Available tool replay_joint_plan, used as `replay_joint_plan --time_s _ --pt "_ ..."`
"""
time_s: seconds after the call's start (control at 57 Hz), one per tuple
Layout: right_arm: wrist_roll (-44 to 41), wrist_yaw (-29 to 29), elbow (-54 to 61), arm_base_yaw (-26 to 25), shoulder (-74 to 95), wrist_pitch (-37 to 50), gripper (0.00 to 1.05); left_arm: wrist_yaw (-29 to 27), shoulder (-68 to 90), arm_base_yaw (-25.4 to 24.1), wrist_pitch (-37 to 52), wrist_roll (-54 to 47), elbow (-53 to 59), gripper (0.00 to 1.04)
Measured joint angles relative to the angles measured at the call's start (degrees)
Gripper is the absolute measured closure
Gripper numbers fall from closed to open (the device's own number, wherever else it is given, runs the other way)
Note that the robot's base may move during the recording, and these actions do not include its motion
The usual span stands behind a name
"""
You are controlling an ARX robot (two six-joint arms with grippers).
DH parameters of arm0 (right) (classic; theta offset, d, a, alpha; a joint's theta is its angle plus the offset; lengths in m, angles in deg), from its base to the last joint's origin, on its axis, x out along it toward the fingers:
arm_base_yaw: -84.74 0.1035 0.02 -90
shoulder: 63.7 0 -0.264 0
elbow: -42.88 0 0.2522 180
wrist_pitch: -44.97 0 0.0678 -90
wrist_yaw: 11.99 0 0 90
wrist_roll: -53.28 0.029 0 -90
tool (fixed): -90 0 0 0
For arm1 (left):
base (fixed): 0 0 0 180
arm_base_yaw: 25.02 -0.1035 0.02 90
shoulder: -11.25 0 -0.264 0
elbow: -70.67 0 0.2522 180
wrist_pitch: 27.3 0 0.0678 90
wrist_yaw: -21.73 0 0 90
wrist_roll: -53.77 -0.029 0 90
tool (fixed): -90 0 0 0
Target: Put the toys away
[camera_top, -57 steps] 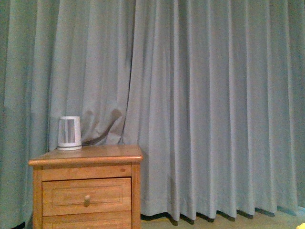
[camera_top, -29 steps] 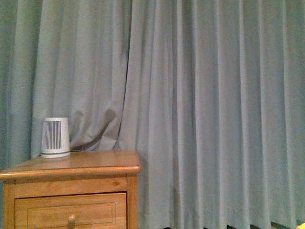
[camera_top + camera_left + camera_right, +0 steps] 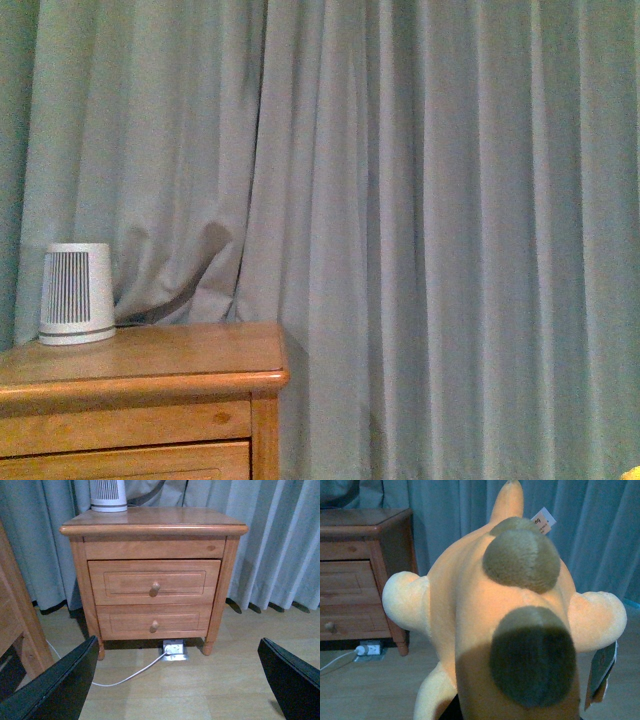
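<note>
Orange-yellow plush toy (image 3: 470, 605) held aloft at the right gripper, in front of the nightstand (image 3: 155, 580).
Over the last second the nightstand has slid lower and leftward in the front view, so the body appears to be rising or closing in. The toy hides the right gripper, which is judged clamped on it. The left gripper (image 3: 177, 645) is spread apart and empty, facing two shut drawers; one probably needs opening first.
</note>
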Motion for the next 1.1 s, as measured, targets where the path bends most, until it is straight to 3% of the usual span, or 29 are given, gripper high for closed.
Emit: replay_joint_plan --time_s 1.105 --pt "0.0 -0.2 0.0 0.09 0.02 0.0 0.98 0.02 0.0 -0.11 0.0 0.0 0.0 0.06"
